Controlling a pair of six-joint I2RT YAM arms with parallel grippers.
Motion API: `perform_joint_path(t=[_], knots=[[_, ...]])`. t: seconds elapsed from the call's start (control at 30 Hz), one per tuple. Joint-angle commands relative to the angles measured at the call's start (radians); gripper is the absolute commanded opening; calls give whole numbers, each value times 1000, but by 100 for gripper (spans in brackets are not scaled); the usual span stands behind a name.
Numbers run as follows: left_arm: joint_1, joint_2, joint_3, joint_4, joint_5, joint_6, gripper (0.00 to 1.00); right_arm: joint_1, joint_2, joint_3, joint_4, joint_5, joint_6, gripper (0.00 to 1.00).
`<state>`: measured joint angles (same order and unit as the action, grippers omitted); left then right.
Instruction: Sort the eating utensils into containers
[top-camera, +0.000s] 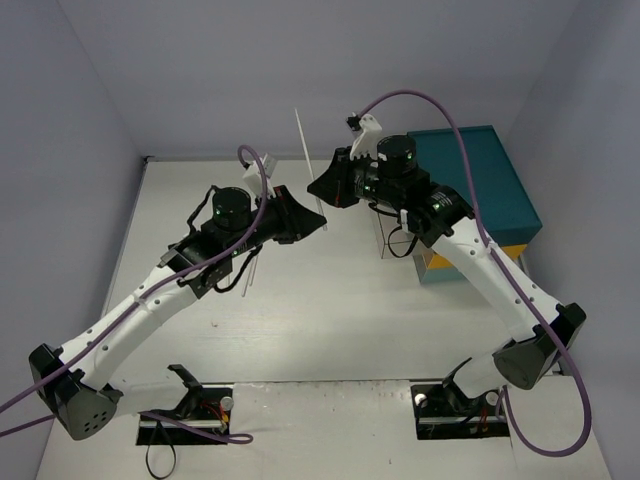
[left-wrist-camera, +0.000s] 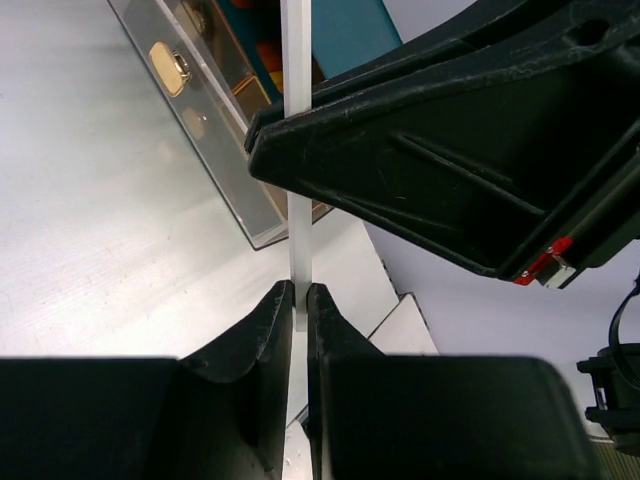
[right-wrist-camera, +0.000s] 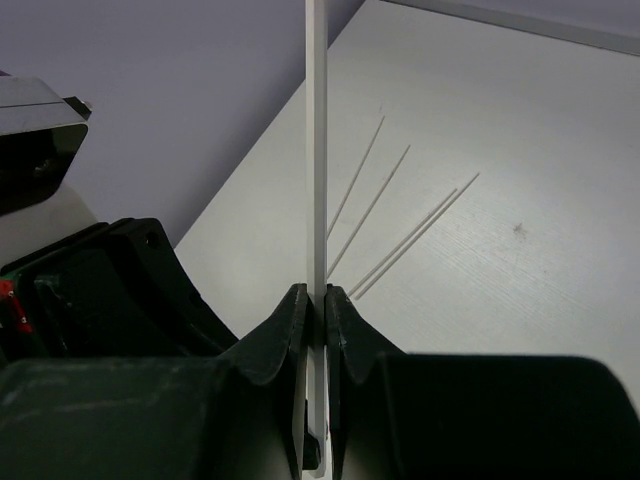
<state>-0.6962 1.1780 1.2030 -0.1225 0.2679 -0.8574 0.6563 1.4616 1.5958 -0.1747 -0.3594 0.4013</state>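
The left gripper (left-wrist-camera: 300, 296) and the right gripper (right-wrist-camera: 317, 298) both pinch one thin white stick (right-wrist-camera: 317, 150), maybe to hand it over toward the clear box (left-wrist-camera: 215, 140).

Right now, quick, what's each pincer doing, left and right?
Left pincer: closed, clamped on a thin white stick.
Right pincer: closed on the same stick.

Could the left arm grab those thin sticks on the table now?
Probably not: the left gripper is shut on a white strip, also pinched by the right gripper. The sticks lie free.
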Motion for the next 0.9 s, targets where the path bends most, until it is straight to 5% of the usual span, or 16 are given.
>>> perform_joint_path(t=[0.0,0.07,0.2,0.33,0.5,0.87], knots=[[-9,-13,49,25,-64,20,28,0,-57,-14,67,62,-38,0],[-9,-25,49,-31,-91,42,49,-15,-64,-15,38,96,-61,0],[-4,-56,61,-237,-295,110,67,-88,-72,2,-59,216,-139,0],[38,-69,80,-476,-479,150,70,-189,-80,-23,-122,352,-206,0],[229,-51,35,-618,-465,192,70,-237,-24,-59,-189,493,-278,0],[454,56,-102,-638,-402,321,70,-290,158,-73,-201,471,-266,0]])
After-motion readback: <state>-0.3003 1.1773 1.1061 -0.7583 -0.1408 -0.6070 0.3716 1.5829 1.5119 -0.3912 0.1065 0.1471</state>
